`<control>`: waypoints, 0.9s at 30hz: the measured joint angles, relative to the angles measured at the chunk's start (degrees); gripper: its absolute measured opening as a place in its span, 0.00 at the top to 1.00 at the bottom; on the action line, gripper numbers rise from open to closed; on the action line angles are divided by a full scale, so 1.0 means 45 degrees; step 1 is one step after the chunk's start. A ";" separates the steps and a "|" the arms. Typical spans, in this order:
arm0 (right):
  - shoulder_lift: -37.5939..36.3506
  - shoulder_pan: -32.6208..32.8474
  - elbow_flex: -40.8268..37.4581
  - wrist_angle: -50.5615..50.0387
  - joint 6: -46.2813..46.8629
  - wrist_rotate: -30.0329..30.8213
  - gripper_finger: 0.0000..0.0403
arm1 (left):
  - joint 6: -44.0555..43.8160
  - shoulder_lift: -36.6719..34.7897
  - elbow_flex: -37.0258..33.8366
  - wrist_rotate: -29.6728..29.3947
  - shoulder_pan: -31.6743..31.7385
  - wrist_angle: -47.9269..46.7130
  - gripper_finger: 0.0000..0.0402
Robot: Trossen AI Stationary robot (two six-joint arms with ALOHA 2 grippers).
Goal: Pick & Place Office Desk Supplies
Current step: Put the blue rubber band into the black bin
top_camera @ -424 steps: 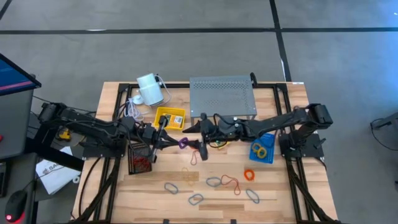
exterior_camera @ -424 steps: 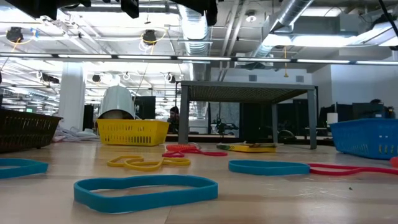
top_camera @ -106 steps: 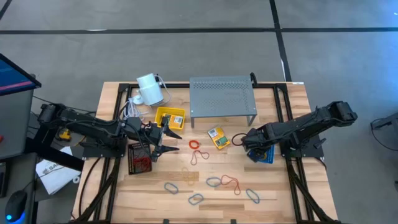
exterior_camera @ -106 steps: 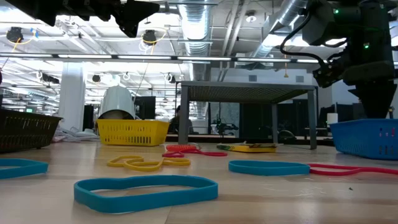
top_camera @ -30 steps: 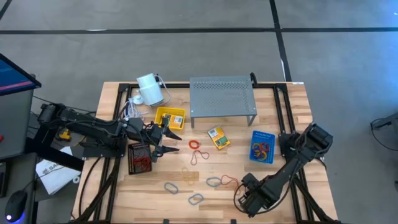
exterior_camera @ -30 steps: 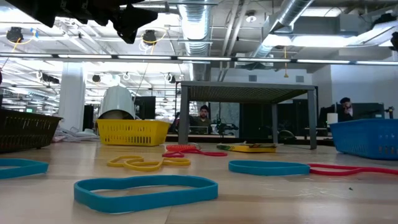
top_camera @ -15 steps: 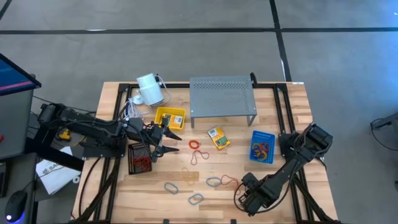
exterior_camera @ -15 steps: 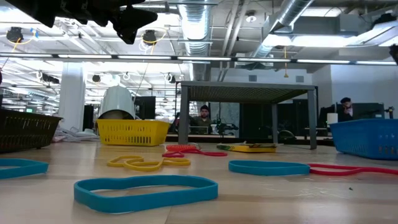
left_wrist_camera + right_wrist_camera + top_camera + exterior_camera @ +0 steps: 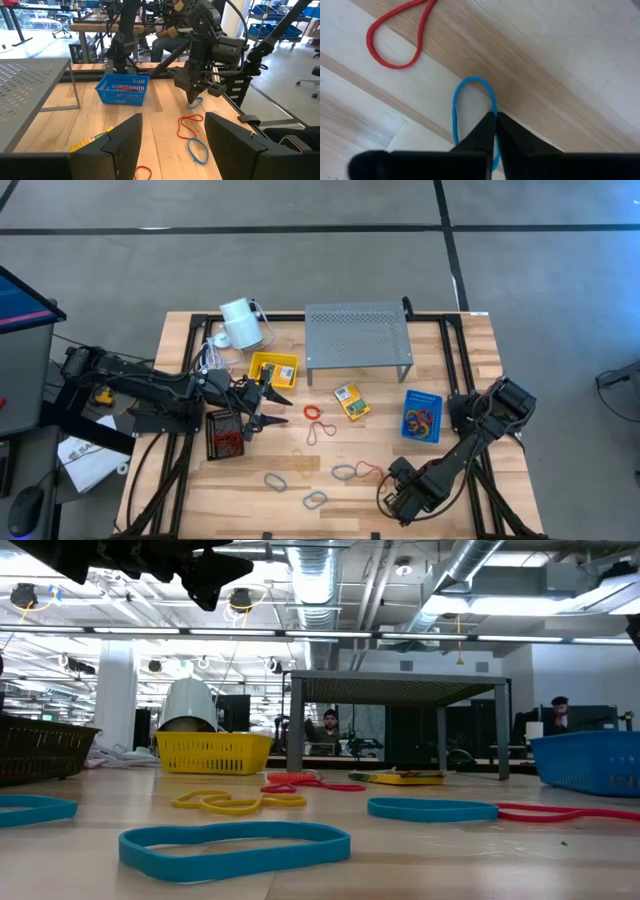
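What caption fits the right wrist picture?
Right gripper pinched shut on a blue rubber band lying on the wooden table.

Bright, even overhead light – ceiling strip lamps (image 9: 300,635) glare, shadows soft, the nearest band (image 9: 235,846) blurred.

Grey floor (image 9: 300,270) crossed by dark seams surrounds the wooden counter (image 9: 460,350). A monitor (image 9: 20,310) glows at nine o'clock. Beyond, ceiling ducts (image 9: 310,580), strip lights (image 9: 240,635) and seated people (image 9: 328,730) fill the open hall.
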 joint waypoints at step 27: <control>-0.0978 -0.0151 0.2914 -0.3999 -0.1365 0.4474 1.00 | -0.0652 0.1509 0.0005 0.1105 -0.0007 0.3408 0.47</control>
